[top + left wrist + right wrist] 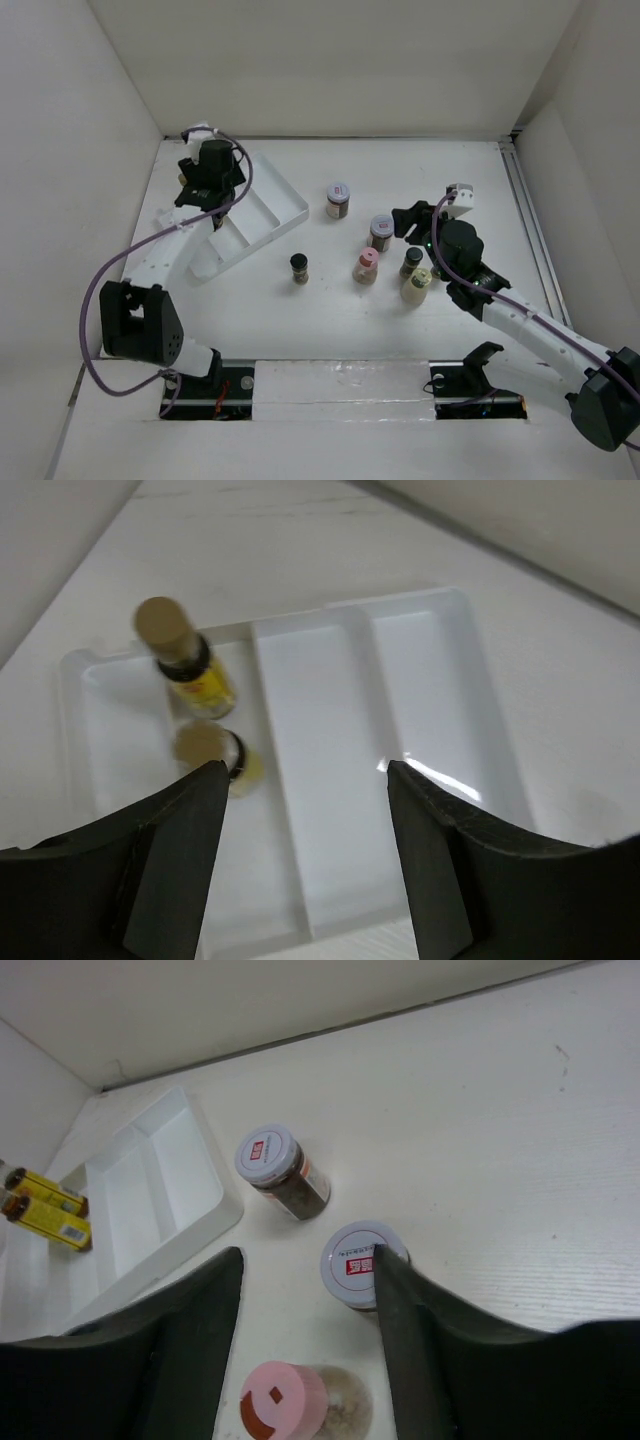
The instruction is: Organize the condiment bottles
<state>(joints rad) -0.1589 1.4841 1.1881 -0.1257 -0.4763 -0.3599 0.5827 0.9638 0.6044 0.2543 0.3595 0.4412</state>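
No readable text anywhere, honestly: the brown jar [350,1260] right up against a fingertip of the right gripper [306,1256] and the second brown jar [270,1157] a bit further ahead of it each carry a small red logo block and fine print on the silvery lid, all too tiny to make out. The pink-capped bottle [283,1400] closest under that gripper has just a little dark square mark and a larger dark crescent on its cap. The slim yellow-labelled bottles [197,676] just ahead of the left gripper [305,770] show a red blotch on the label, too blurred to read.
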